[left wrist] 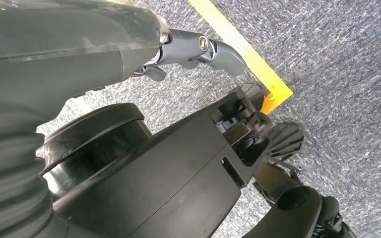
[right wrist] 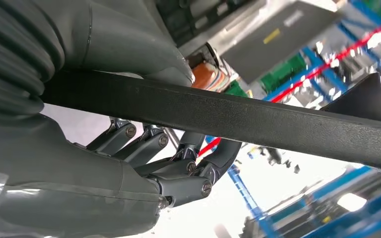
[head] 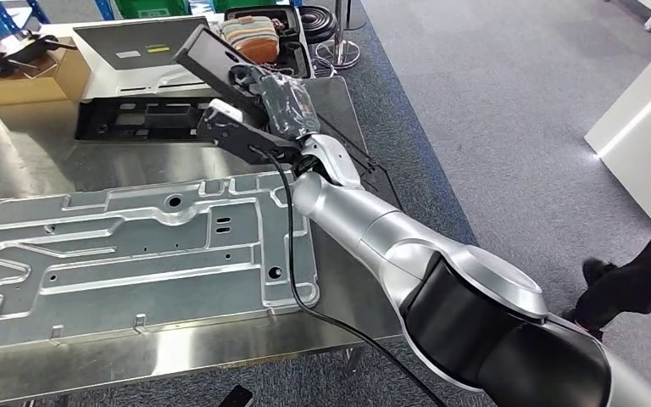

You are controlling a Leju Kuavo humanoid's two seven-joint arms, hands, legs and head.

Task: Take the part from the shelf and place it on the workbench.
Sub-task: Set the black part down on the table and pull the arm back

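Fingers [right wrist: 188, 163] of the right hand [head: 284, 106] curled around a flat black part [head: 216, 64], holding it tilted above the steel counter [head: 17, 161], apparently for setting down, while the left hand [left wrist: 198, 49] hung near the floor, its fingers open and holding nothing.

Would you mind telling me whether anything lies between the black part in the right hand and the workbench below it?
The right hand holds the black part above the workbench. A black frame and a large metal panel occupy the surface beneath it.
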